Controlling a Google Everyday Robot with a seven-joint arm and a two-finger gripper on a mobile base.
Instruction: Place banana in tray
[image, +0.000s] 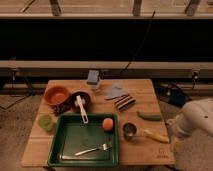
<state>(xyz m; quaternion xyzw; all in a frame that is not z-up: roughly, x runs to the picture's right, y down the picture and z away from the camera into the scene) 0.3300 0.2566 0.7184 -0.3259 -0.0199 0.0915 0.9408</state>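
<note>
**Camera view: banana lies just left of the claw, tray well beyond it**

The banana (156, 136) lies flat on the wooden surface (145, 95), near its front right corner and not yet in the tray (54, 145). Its long axis runs roughly left-right w/ a slight slant: the left end is nearer the small metal cup (129, 130), the right end a bit lower and toward the surface edge. The dark green vegetable (149, 116) lies just behind it, apart from it and similar in shape, so it's easy to mix up.

The robot's one arm shows as a white bulk at the right of the surface. The claw (179, 131) seems to be at its lower left end, just off the banana's right tip – I cannot tell whether it's open or closed, and nothing appears to be held.

So the key relation is that the banana lies to the left of the claw, w/ its length pointing almost at it. Judgement: the grasp needs the claw over the banana's middle, closing across the narrow width, i.e. front-to-back.

The tray is at front left, w/ the cup between it and the banana. Inside are a fork (92, 149) and an orange fruit (107, 124) in the back right corner – the middle looks free for the drop.
</note>
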